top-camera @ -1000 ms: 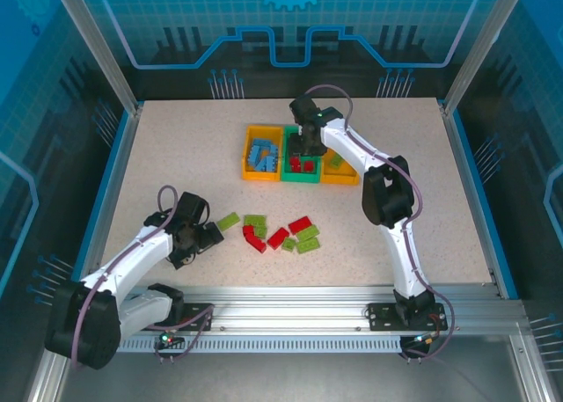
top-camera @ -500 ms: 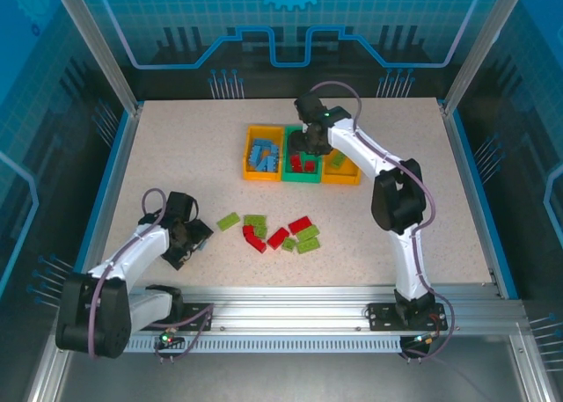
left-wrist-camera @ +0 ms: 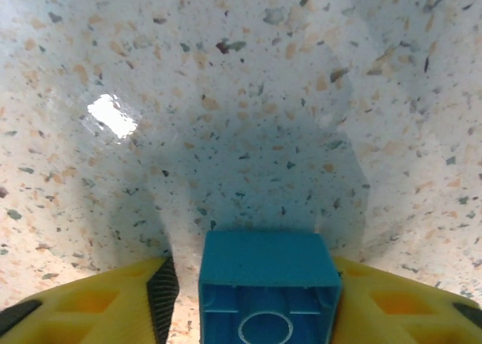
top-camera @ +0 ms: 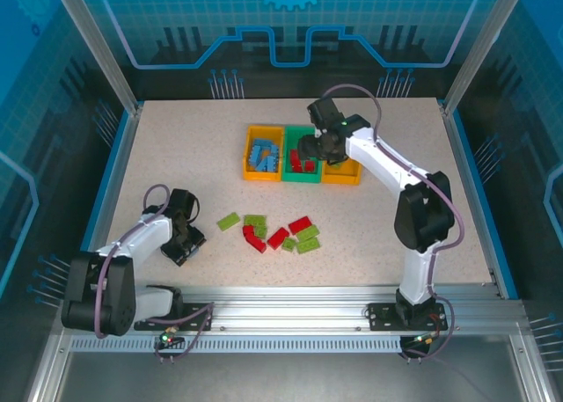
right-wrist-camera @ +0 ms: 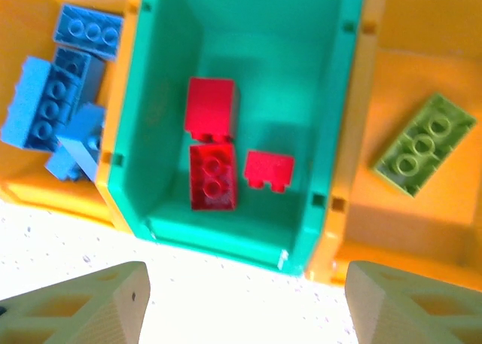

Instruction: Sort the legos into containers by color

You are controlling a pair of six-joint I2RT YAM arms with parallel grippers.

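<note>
**Lego sorting about half done**

The containers (top-camera: 262, 178) hold several blue legos (right-wrist-camera: 56, 111), three red legos (right-wrist-camera: 212, 159) and one green lego (right-wrist-camera: 416, 144), each colour in its own bin. About eight loose bricks (top-camera: 280, 232), red and green, lie on the counter (top-camera: 396, 217). The right gripper (right-wrist-camera: 245, 306) hovers above the bins, fingers apart and empty. The left gripper (top-camera: 183, 244), low over the counter, has a blue brick (left-wrist-camera: 269, 287) between its fingers. Whether they clamp it, I cannot tell.
</note>
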